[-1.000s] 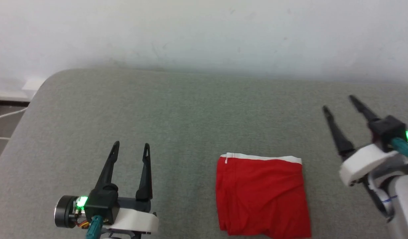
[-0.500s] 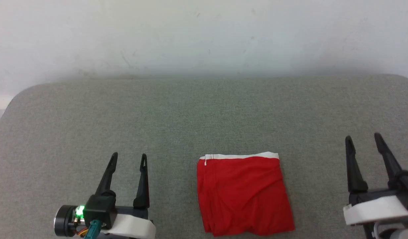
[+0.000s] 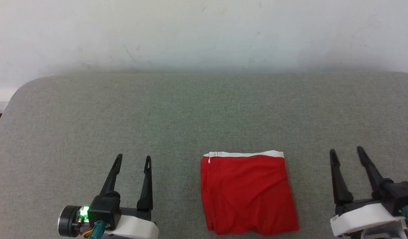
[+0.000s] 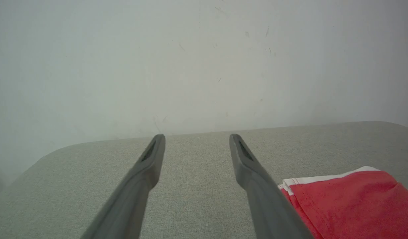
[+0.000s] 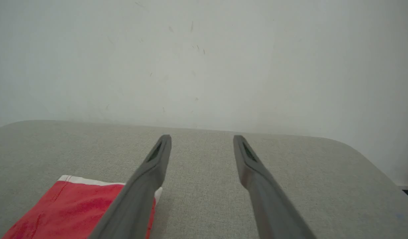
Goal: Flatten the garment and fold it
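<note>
Folded red shorts (image 3: 247, 194), with a white band (image 3: 247, 154) along the far edge, lay flat on the grey counter (image 3: 190, 116). Your left end effector (image 3: 133, 157) stood left of the shorts, fingers spread wide and empty. Your right end effector (image 3: 346, 150) stood right of the shorts, likewise wide apart and gripping nothing. Neither touched the fabric.

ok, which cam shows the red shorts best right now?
Head view: the whole folded garment lies unobstructed on the grey surface, white band at its far edge. Left wrist view catches one corner at lower right; right wrist view a corner at lower left, partly behind the right pincer.
</note>
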Controlling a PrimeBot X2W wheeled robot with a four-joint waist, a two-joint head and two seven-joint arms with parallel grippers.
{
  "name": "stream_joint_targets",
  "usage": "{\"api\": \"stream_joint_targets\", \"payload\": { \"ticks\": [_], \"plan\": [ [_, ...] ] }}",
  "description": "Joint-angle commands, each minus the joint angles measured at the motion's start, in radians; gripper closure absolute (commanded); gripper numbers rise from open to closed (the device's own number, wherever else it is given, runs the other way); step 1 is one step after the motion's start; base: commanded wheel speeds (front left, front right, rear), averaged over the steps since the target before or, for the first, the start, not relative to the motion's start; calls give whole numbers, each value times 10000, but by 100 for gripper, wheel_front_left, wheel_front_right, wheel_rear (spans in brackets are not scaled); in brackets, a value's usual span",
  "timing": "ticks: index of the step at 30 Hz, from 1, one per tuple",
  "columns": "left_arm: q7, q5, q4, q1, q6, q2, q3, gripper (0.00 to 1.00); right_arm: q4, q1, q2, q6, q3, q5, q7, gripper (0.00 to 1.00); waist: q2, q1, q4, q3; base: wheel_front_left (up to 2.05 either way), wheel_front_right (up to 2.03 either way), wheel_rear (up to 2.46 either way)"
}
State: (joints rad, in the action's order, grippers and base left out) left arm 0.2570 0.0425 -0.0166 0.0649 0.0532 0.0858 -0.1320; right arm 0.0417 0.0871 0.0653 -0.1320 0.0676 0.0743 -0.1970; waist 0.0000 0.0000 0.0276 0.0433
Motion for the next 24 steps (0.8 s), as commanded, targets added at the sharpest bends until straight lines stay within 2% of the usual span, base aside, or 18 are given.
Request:
{"api": "stream_joint_targets", "payload": {
  "ticks": [1, 4, 9, 14, 18, 24],
  "plan": [
    [47, -69, -10, -59, -76, -54, 5, 0, -20, 28, 113, 13, -159, 240, 413, 0, 0, 0, 76, 100, 0, 0, 0],
    [47, -108, -84, -155, -113, -72, -19, 0, 7, -81, 529, 13, -694, 898, 1744, 0, 0, 0, 162, 291, 0, 0, 0],
    [47, -156, -192, -288, -150, -103, -66, 0, 342, -358, 1251, 13, -1460, 2802, 4603, 0, 0, 0, 358, 724, 0, 0, 0],
    [47, -178, -169, -522, -196, -137, -141, 0, 465, -789, 1232, 13, -1434, 4758, 7118, 0, 0, 0, 627, 1150, 0, 0, 0],
    [47, -190, -105, -753, -234, -166, -215, 0, -24, -1159, 1148, 13, -1225, 5209, 8250, 0, 0, 0, 915, 1400, 0, 0, 0],
    [47, -222, -106, -951, -187, -205, -303, 0, -1084, -1547, 901, 13, -1222, 4861, 8993, 0, 0, 0, 1264, 1632, 0, 0, 0]
  ]
}}
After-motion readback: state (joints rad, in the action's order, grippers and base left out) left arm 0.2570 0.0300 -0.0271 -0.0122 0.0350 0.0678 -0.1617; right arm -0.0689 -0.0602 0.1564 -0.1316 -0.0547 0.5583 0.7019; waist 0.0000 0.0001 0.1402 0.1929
